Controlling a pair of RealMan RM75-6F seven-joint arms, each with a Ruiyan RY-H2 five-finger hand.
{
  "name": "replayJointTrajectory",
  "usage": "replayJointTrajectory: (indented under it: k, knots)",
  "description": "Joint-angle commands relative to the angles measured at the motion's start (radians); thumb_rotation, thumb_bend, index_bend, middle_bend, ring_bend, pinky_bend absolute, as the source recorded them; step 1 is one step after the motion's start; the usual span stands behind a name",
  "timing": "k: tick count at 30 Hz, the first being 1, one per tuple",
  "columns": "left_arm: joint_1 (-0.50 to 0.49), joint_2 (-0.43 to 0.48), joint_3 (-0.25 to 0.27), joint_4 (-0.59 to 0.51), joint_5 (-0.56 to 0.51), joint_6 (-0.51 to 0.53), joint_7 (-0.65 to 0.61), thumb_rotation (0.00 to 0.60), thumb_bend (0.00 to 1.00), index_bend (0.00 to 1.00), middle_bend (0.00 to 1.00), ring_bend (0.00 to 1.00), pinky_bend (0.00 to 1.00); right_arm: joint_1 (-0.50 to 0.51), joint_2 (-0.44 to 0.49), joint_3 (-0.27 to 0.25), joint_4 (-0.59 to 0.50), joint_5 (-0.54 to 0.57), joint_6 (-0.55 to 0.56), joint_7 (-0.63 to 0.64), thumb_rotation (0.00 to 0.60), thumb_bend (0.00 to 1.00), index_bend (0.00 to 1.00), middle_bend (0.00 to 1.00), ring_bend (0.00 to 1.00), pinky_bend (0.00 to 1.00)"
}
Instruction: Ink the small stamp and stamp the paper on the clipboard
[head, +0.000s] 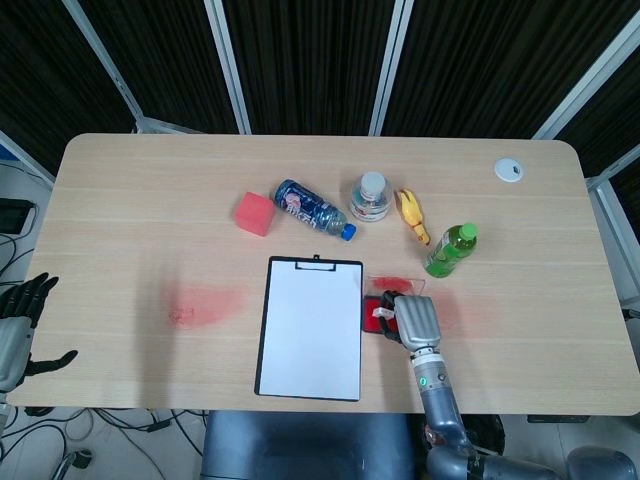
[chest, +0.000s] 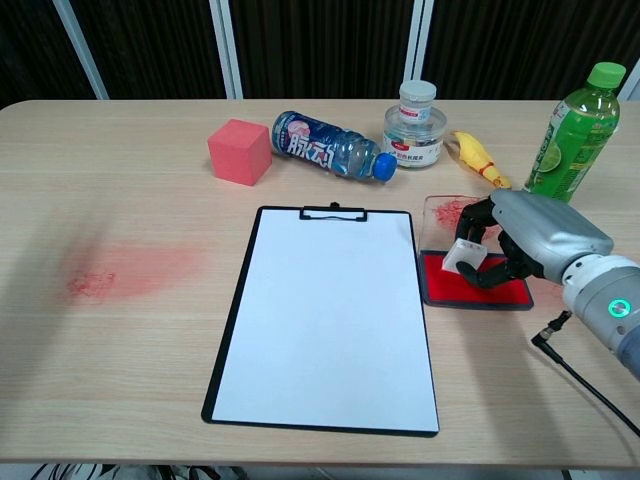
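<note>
My right hand (chest: 528, 240) (head: 414, 318) grips the small white stamp (chest: 463, 255) and holds it down on the red ink pad (chest: 450, 287) just right of the clipboard. The pad's clear lid (chest: 440, 212) lies open behind it, smeared red. The black clipboard (chest: 328, 315) (head: 311, 326) carries a blank white sheet in the table's near middle. In the head view the stamp (head: 381, 313) shows as a white bit at my fingertips. My left hand (head: 20, 325) hangs off the table's left edge with its fingers spread, holding nothing.
Behind the clipboard are a red cube (chest: 240, 151), a lying blue water bottle (chest: 330, 148), a clear jar (chest: 414, 124), a yellow toy (chest: 475, 155) and an upright green bottle (chest: 572, 131). A red ink smear (chest: 130, 270) stains the table at left. A cable (chest: 590, 367) trails from my right wrist.
</note>
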Motion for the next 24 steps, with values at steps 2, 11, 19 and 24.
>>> replayJointTrajectory:
  k: [2, 11, 19, 24]
  knots:
    - [0.000, 0.000, 0.000, -0.001, -0.001, 0.000, 0.000, 0.600, 0.01, 0.00, 0.00, 0.00, 0.00, -0.001, 0.003, 0.003, -0.007, -0.008, 0.005, 0.002, 0.600, 0.64, 0.93, 0.81, 0.88, 0.90]
    - [-0.001, -0.001, 0.000, -0.002, 0.000, -0.001, -0.003, 0.600, 0.01, 0.00, 0.00, 0.00, 0.00, 0.020, 0.022, 0.042, -0.080, -0.051, 0.031, 0.012, 0.600, 0.63, 0.93, 0.81, 0.88, 0.90]
    - [-0.002, 0.002, -0.003, -0.005, -0.003, -0.004, -0.016, 0.600, 0.01, 0.00, 0.00, 0.00, 0.00, 0.037, 0.007, 0.050, -0.152, -0.062, 0.045, -0.023, 0.600, 0.63, 0.93, 0.81, 0.88, 0.90]
    - [-0.003, 0.004, -0.003, -0.006, -0.006, -0.007, -0.024, 0.600, 0.01, 0.00, 0.00, 0.00, 0.00, 0.048, -0.028, 0.051, -0.156, -0.050, 0.046, -0.056, 0.600, 0.63, 0.93, 0.81, 0.88, 0.90]
